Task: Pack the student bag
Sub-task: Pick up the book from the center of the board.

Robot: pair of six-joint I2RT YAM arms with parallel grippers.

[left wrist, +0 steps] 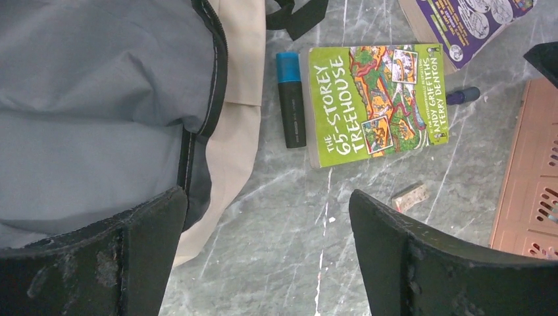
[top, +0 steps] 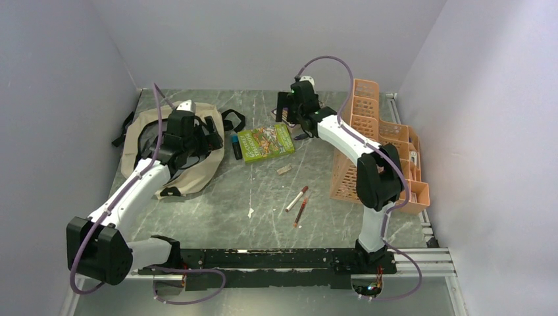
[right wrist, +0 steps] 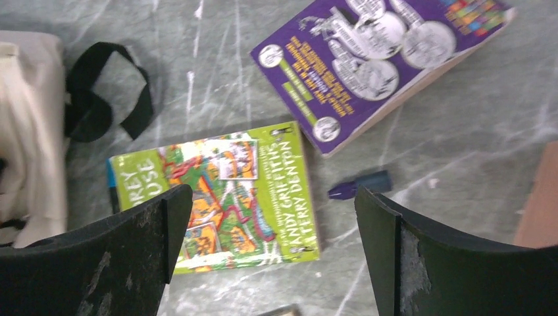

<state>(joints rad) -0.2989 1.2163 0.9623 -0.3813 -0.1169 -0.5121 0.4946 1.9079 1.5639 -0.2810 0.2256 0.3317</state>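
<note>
The student bag [top: 201, 164] is a beige backpack with black straps, lying at the left. Its grey lining [left wrist: 85, 112] fills the left of the left wrist view, and its beige edge [right wrist: 29, 131] shows in the right wrist view. My left gripper [top: 191, 138] hovers over the bag's right edge, open and empty [left wrist: 268, 217]. My right gripper [top: 293, 112] hovers open and empty [right wrist: 273, 217] above a green book [top: 266, 142] [right wrist: 224, 194] [left wrist: 375, 102] and a purple book [right wrist: 375, 62] [left wrist: 470, 23].
A black highlighter with a blue cap [left wrist: 290, 99] [top: 235, 146] lies between bag and green book. A purple marker [right wrist: 360, 185], an eraser [top: 283, 170] and two pens [top: 297, 198] lie on the table. An orange perforated organizer [top: 375, 145] stands at the right.
</note>
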